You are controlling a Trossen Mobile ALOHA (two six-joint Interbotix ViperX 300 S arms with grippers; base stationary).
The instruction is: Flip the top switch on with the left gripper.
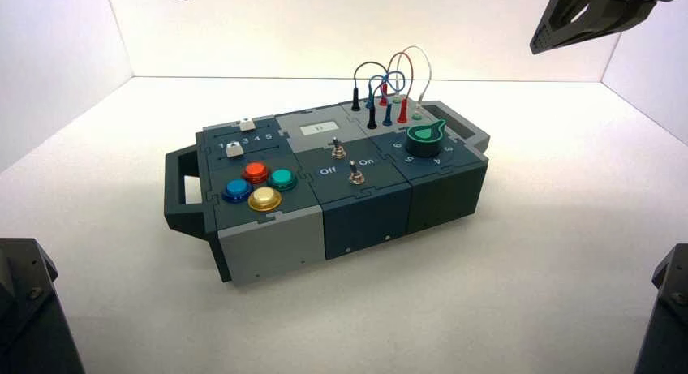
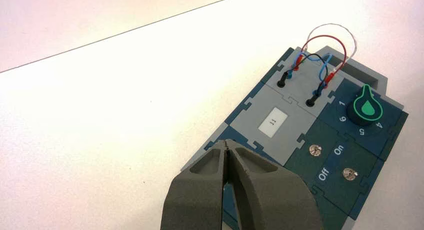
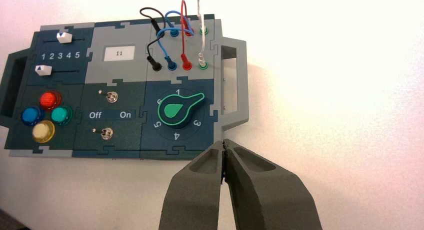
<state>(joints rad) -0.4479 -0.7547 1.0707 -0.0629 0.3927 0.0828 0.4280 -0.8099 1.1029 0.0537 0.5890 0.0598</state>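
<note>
Silver top switch (image 1: 338,151) lies well right of our left gripper (image 2: 226,142), jaws closed — our right gripper (image 3: 224,141), also closed, hangs far right.

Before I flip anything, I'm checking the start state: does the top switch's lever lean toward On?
No, the top switch has its lever tipped toward the Off lettering.
</note>
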